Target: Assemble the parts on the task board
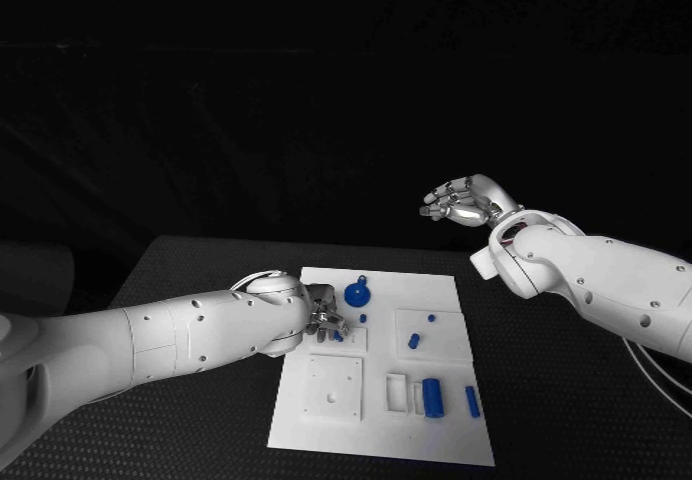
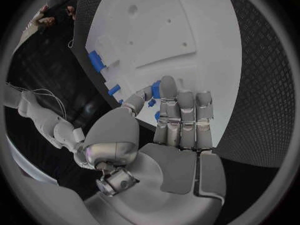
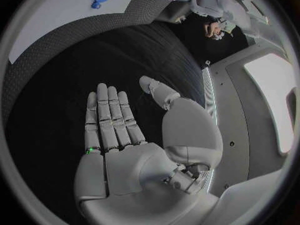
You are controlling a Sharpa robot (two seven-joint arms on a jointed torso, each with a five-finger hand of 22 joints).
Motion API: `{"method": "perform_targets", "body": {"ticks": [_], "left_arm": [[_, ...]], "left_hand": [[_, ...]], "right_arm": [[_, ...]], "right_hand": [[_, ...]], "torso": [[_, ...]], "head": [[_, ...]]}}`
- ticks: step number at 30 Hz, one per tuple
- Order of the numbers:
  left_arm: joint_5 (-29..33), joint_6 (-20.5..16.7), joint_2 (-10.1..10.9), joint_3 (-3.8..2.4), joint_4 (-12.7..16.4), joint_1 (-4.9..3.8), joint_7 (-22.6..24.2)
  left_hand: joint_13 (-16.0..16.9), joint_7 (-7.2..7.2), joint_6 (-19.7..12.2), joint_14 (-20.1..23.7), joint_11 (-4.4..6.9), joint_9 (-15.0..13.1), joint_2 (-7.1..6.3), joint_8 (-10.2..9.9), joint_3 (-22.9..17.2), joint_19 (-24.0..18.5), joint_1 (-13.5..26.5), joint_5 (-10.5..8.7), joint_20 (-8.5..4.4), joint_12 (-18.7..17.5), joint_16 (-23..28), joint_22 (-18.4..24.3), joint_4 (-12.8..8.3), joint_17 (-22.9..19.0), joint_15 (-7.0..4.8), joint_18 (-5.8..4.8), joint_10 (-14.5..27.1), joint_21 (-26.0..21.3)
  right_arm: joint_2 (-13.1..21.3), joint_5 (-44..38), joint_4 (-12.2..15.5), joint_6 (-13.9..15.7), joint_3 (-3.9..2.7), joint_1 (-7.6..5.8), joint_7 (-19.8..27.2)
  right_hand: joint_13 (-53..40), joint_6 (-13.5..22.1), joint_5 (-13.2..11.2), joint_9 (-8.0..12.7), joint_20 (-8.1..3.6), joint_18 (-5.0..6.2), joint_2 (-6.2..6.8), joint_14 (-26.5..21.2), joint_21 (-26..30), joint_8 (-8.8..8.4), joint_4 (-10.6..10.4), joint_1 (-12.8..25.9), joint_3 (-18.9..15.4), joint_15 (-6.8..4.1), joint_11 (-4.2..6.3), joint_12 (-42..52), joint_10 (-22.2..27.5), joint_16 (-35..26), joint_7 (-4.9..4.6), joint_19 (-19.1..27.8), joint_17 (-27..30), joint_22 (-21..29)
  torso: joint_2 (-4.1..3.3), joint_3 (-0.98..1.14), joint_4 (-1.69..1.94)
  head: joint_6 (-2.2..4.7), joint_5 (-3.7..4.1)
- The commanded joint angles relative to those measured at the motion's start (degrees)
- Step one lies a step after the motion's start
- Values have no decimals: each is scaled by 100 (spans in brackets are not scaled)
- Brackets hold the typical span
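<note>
Worktop: black, textured, dark room behind; white task board (image 1: 447,440) lies mid-worktop, long side running away from you.
L hand (image 1: 323,322): low over board's near-left upper area, fingers side by side, reaching down at the plate. Wrist view shows a small blue piece (image 2: 155,88) right at thumb and fingertip. Looks pinched, but can't tell for sure if it's gripped or just touched.
R hand (image 1: 459,203): lifted well above and beyond the board's far right corner. Fingers straight and side by side per wrist view, holds nothing.
Parts: round blue disc w/ stem (image 1: 356,294) near board's far edge; short blue peg (image 1: 414,340) mid-board; thick blue cylinder (image 1: 431,396) and thin blue pin (image 1: 472,401) side by side nearer you, right half.
Handling (my guess): pieces look like hard plastic, light, stiff, not fragile. Smooth and round, so they'll prob roll or squirt out of a loose pinch.
Where to grip: take pegs across the middle of the barrel, thumb vs fingertip, axis upright for insertion. Disc: by its rim or stem, not the flat face.
Board: thin, light; you may shove it if you press sideways. Push straight down.
</note>
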State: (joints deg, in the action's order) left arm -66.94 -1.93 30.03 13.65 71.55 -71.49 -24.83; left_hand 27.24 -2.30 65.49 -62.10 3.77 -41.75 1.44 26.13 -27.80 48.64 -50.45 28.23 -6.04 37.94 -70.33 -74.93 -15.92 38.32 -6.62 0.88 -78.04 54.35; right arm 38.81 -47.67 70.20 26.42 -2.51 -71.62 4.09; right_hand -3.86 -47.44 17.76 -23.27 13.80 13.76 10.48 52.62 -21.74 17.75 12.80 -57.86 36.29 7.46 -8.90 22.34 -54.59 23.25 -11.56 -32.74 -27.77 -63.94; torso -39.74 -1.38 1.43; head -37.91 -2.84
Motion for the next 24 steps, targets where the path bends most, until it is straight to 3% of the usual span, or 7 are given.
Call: {"method": "perform_targets", "body": {"ticks": [1, 24], "left_arm": [[-59, 66, -7, 5, -19, 11, -1], [-492, 274, -42, 5, -25, 41, -46]], "left_hand": [[-8, 165, 191, -85, 70, -10, 155, 20, -107, 38, -130, 43, -699, 21, -26, -120, -62, -8, -117, 14, -41, 29], [-8, 173, 206, -105, 83, -12, 147, 36, -111, 46, -142, 105, -704, 33, -48, -122, -67, -15, -124, 19, -62, 53]], "right_arm": [[-6, 3, 9, -70, -2, 0, 33], [-4, 2, 10, -86, -1, 1, 30]], "right_hand": [[5, 35, 22, 8, -4, -64, -20, 11, 38, 27, -31, -10, -2, 39, -2, -35, -39, -38, 10, 29, 8, 3], [4, 25, 51, 13, 2, -57, -27, 21, 43, 34, -27, -16, -7, 37, 0, -70, -61, -54, 14, 29, 13, 2]], "torso": [[1, -1, 1], [-2, 1, -2]], "head": [[-6, 6], [-33, 5]]}}
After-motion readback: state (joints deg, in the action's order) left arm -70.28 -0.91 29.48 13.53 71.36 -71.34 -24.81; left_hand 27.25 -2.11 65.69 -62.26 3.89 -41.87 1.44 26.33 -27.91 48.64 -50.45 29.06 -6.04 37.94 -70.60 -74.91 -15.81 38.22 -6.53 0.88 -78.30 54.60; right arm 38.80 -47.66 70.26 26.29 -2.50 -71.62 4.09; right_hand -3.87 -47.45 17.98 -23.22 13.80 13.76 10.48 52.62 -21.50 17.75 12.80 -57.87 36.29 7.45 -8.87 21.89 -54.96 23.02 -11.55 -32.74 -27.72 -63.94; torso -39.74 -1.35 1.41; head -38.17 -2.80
